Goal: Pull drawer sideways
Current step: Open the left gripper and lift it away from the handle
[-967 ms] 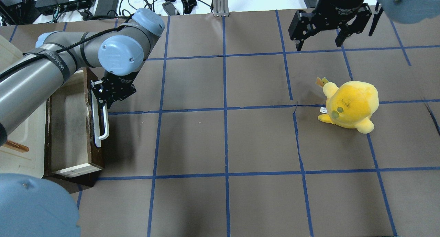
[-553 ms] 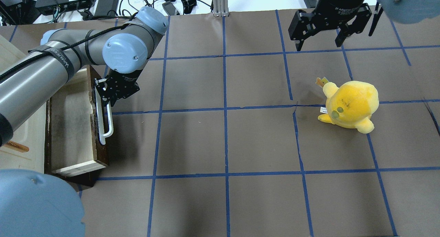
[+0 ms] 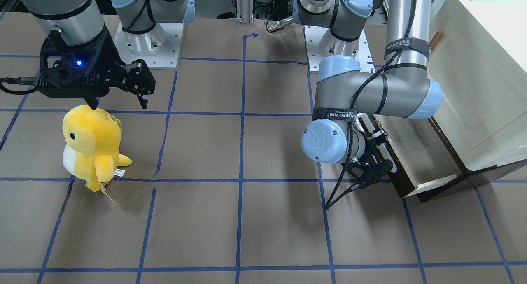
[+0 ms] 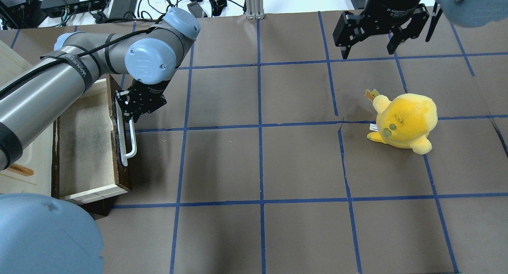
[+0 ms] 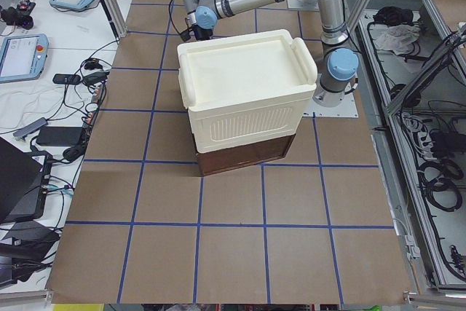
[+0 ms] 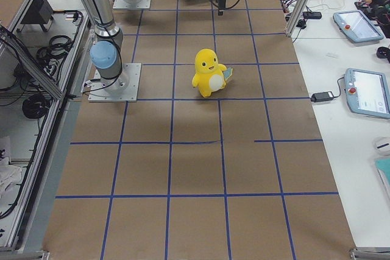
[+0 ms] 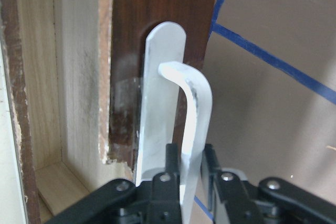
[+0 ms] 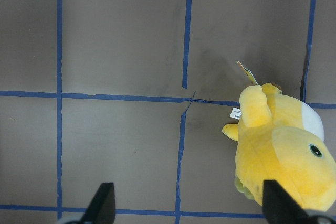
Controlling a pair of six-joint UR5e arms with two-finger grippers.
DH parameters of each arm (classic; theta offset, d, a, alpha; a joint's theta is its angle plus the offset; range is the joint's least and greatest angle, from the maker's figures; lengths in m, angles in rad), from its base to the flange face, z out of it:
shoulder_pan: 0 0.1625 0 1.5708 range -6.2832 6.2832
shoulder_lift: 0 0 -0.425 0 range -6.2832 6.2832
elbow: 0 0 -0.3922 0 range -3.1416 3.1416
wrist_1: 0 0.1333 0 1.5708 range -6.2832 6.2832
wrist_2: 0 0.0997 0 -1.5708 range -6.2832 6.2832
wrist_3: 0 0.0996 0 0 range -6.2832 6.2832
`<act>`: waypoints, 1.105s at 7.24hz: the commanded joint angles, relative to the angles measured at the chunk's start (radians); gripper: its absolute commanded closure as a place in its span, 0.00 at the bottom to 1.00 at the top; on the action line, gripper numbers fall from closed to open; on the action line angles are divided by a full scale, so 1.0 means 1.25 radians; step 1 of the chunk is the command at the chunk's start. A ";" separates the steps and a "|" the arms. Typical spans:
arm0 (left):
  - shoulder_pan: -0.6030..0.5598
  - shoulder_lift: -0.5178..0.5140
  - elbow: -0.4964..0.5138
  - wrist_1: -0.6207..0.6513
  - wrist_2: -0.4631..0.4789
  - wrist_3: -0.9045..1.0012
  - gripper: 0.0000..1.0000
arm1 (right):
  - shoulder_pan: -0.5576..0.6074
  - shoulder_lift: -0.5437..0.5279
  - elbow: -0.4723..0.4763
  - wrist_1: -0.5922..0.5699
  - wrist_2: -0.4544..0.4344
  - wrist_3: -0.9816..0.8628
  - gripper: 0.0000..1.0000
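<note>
The drawer [image 4: 85, 139] stands pulled out of the cream-white cabinet [image 4: 24, 178] at the table's left, its pale interior open to view. Its dark brown front [image 7: 168, 3] carries a long white bar handle [image 4: 129, 145]. My left gripper [image 4: 126, 117] is shut on that handle [image 7: 197, 103], one finger on each side of the bar in the left wrist view. From the front, the drawer [image 3: 416, 152] shows at the right, with the left gripper [image 3: 376, 154] at its front. My right gripper [image 4: 371, 47] is open and empty, hanging high at the far right.
A yellow plush toy [image 4: 405, 123] stands on the brown paper on the right half, just below the right gripper; it also shows in the front view [image 3: 90, 144]. Blue tape lines grid the table. Cables and power bricks [image 4: 123, 2] lie beyond the far edge.
My left gripper has moved to the right with the handle in it. The drawer has slid further out of the cabinet. The right arm and the plush toy have not moved.
</note>
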 commanded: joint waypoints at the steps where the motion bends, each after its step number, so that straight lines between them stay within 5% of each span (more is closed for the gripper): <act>1: -0.005 -0.004 0.005 -0.003 0.000 -0.003 1.00 | 0.000 0.000 0.000 0.000 -0.001 0.000 0.00; 2: -0.007 -0.006 0.011 -0.003 0.000 -0.003 1.00 | 0.000 0.000 0.000 0.000 -0.001 0.000 0.00; 3: -0.007 -0.006 0.013 -0.003 0.006 0.001 0.83 | 0.000 0.000 0.000 0.000 0.000 0.000 0.00; 4: -0.007 0.001 0.013 -0.001 0.011 0.025 0.37 | 0.000 0.000 0.000 0.000 0.000 0.000 0.00; 5: -0.007 0.006 0.016 0.001 0.010 0.039 0.12 | 0.000 0.000 0.000 0.000 0.000 0.000 0.00; 6: -0.007 0.011 0.026 0.003 -0.026 0.039 0.00 | 0.000 0.000 0.000 0.000 -0.001 0.000 0.00; 8: -0.014 0.056 0.069 0.001 -0.138 0.065 0.00 | 0.000 0.000 0.000 0.000 0.000 0.000 0.00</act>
